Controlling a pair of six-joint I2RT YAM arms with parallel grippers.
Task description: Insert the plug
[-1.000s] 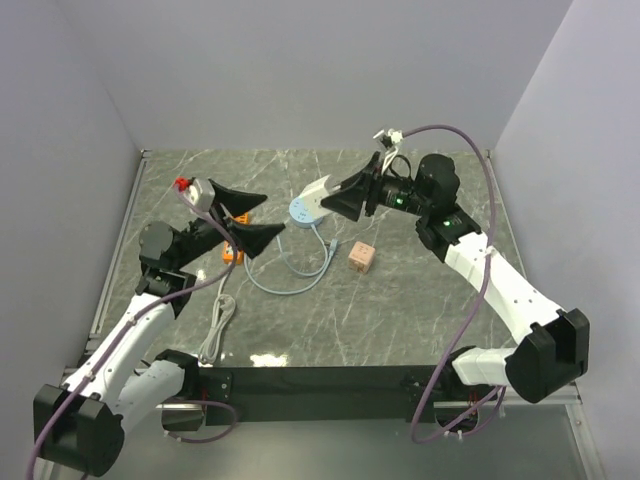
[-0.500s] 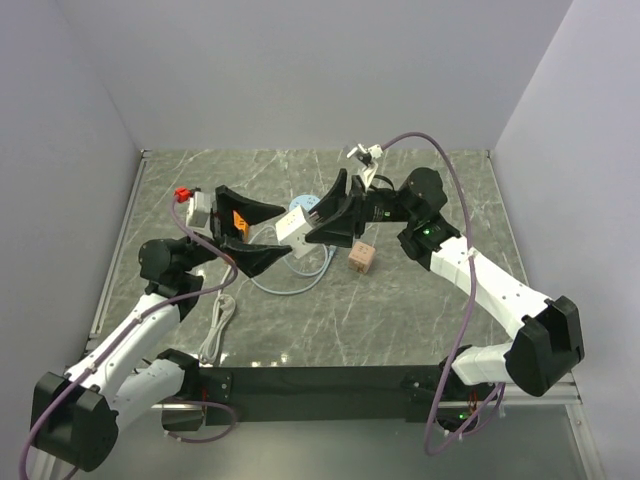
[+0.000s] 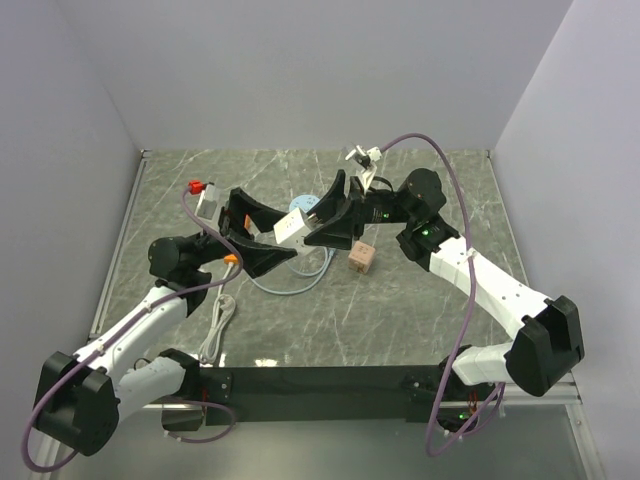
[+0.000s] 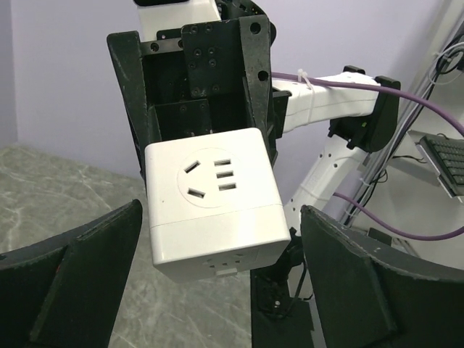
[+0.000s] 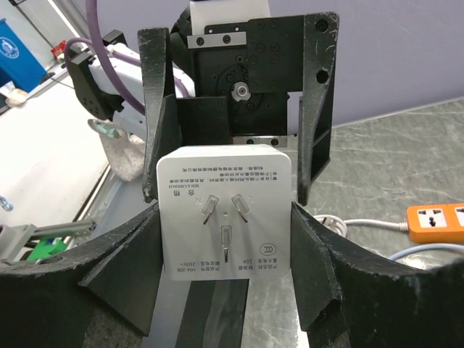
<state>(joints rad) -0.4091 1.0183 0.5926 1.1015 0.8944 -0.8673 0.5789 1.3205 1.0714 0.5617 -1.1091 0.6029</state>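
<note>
My right gripper (image 3: 318,228) is shut on a white cube plug adapter (image 3: 290,228) and holds it in the air over the table's middle. In the right wrist view the adapter (image 5: 226,217) shows its three prongs, with my fingers (image 5: 123,275) pressed on both sides. My left gripper (image 3: 268,238) is open and faces it. In the left wrist view the adapter (image 4: 210,199) shows its socket face and hangs between my spread fingers (image 4: 72,283), with gaps on both sides. An orange power strip (image 5: 435,217) lies on the table, mostly hidden under the left arm in the top view (image 3: 232,258).
A pink cube (image 3: 361,258) sits right of centre. A round light-blue device (image 3: 300,207) with a looped blue cable (image 3: 290,285) lies behind and under the grippers. A white cable (image 3: 216,330) lies near the left arm's base. Walls close the table on three sides.
My right gripper carried the adapter from the back centre leftward and toward the front. My left gripper swung right, so the adapter now sits between its open fingers.
</note>
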